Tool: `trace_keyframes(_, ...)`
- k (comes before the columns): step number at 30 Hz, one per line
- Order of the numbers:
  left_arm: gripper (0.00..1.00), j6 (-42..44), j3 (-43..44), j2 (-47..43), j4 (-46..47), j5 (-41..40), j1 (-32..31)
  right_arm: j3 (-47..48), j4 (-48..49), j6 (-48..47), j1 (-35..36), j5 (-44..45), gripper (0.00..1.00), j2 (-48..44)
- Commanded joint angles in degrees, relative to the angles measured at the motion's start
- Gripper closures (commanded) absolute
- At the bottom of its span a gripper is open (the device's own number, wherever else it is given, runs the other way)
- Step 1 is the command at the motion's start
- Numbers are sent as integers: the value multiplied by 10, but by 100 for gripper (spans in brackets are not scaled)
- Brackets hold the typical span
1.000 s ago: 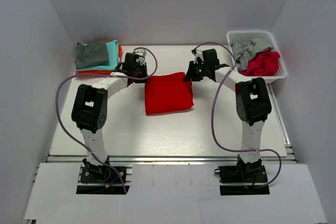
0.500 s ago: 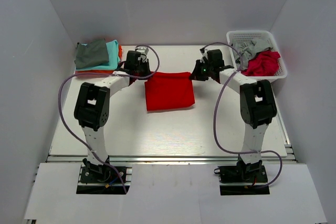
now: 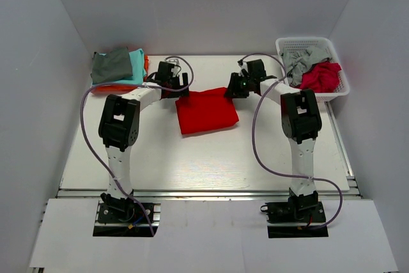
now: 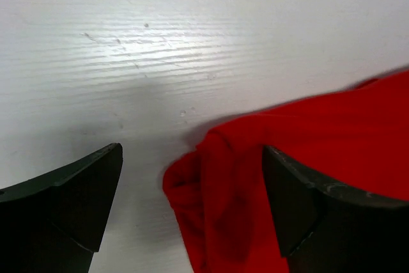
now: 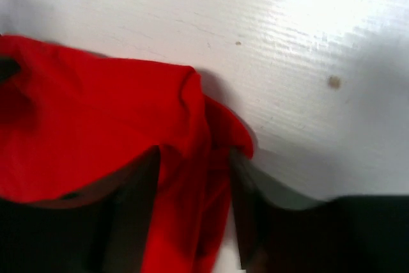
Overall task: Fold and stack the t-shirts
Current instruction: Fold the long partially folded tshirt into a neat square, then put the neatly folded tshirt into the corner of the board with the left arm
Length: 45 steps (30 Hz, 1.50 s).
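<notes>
Two grippers of mine reach the red t-shirt (image 3: 206, 112), folded in the middle of the worktop (image 3: 192, 158): the left gripper (image 3: 177, 89) at its far left corner, the right gripper (image 3: 231, 89) at its far right. A folded pile (image 3: 118, 68) sits far left, a basket (image 3: 304, 39) of shirts far right.

At my left wrist, my fingers (image 4: 64, 202) gape wide, with the shirt's corner lying loose between them.

At my right wrist, the fingers (image 5: 249, 222) are half open around a bunched fold of red cloth, letting it go.
</notes>
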Motion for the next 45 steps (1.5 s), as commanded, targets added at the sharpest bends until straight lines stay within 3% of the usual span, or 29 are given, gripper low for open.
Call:
trace_keyframes(1, 0, 2, 26, -42, -34, -30, 6, 43, -24, -44, -7, -1, 44, -29)
trace_keyframes(2, 0, -4, 15, -56, -29, -30, 6, 43, -27, -43, -7, 3, 35, -49)
trace_keyframes(3, 0, -4, 2, -72, -29, -30, 6, 44, -30, -51, -7, -5, 10, -53)
trace_keyframes(8, 0, -22, -98, -155, 4, 18, 6, -17, -9, -40, -6, -8, 10, -151)
trace_keyframes(11, 0, -37, -149, -168, 36, 56, 6, -108, 41, -19, -9, -5, 10, -212)
trace_keyframes(15, 0, -51, -174, -153, 43, 77, 1, -212, 88, -4, -10, 24, 10, -318)
trace_keyframes(23, 2, -66, -222, -121, 94, 104, -5, -345, 79, 12, -7, 37, 10, -462)
trace_keyframes(29, 29, -54, -260, -86, 167, 186, -19, -418, 82, 8, -10, 135, 10, -551)
trace_keyframes(32, 39, -54, -272, -81, 186, 186, -31, -437, 87, 12, -10, 149, 10, -569)
trace_keyframes(35, 54, -54, -264, -74, 161, 163, -38, -455, 97, 19, -10, 152, 10, -581)
trace_keyframes(36, 68, -49, -258, -67, 161, 163, -38, -462, 99, 20, -10, 154, 10, -584)
trace_keyframes(38, 77, -49, -258, -67, 170, 157, -44, -469, 99, 21, -10, 166, 10, -594)
trace_keyframes(39, 93, -41, -258, -67, 170, 157, -44, -478, 100, 22, -11, 168, 10, -594)
trace_keyframes(40, 100, -41, -248, -67, 170, 150, -49, -483, 101, 20, -10, 176, 10, -596)
trace_keyframes(45, 100, 9, -198, -87, 130, 102, -49, -504, 99, 16, -11, 207, 10, -621)
